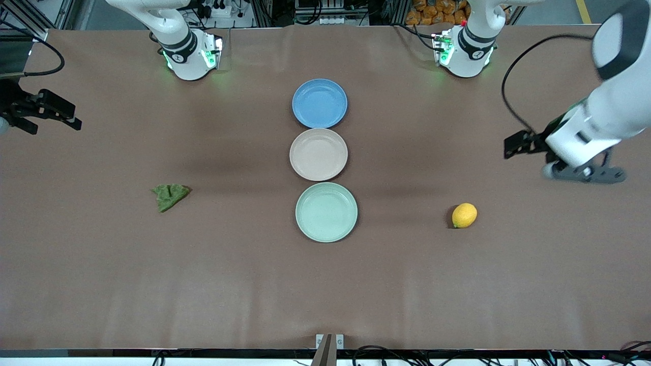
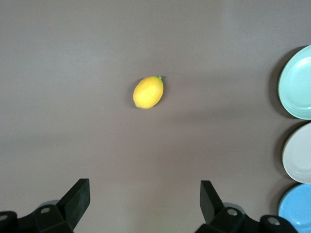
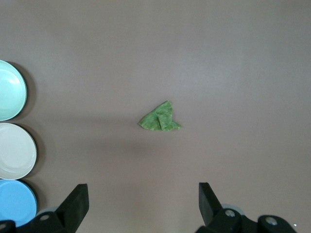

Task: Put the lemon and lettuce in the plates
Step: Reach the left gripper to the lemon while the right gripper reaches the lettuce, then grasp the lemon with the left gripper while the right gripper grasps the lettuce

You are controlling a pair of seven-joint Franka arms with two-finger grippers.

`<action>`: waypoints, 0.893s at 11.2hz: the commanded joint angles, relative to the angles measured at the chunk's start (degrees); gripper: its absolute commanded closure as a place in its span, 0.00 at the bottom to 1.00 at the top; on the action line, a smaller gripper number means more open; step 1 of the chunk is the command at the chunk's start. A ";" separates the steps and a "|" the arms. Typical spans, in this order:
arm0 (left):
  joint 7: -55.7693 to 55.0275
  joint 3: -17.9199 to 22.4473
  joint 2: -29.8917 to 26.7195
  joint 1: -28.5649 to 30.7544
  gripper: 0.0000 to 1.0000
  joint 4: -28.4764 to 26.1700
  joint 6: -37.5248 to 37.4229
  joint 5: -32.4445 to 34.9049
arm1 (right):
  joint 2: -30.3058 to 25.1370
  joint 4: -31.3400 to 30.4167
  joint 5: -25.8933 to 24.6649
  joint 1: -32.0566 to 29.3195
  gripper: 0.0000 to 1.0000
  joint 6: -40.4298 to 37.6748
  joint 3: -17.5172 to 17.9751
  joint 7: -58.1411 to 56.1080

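Front view: my left claw hangs over the bench near its left-arm edge, my right claw over the right-arm edge. All three plates, blue plate, beige-pink plate and mint plate, sit mid-bench, bare.

Left wrist view: fingers spread wide, empty; lemon lies on the bench.

Right wrist view: fingers spread wide, empty; lettuce lies flat on the bench.

— What sort of place is this?
— A robot lab: two arm bases bolted to a brown-covered table, cables trailing, aluminium framing and power strips along its edge.
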 commanded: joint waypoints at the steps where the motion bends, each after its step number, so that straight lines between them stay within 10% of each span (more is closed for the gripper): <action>1: -1.65 -0.32 6.68 -1.20 0.00 -2.76 9.62 -0.16 | -0.78 -4.75 -0.02 -1.10 0.00 1.15 0.32 -0.12; 4: -1.38 -0.32 7.48 -2.77 0.00 -13.21 25.62 2.72 | -0.87 -14.22 -0.02 -1.28 0.00 9.03 0.32 -0.03; 10: 5.90 -0.67 16.96 -3.66 0.00 -14.47 28.21 11.16 | 0.78 -36.56 -0.02 -1.28 0.00 36.18 0.49 1.90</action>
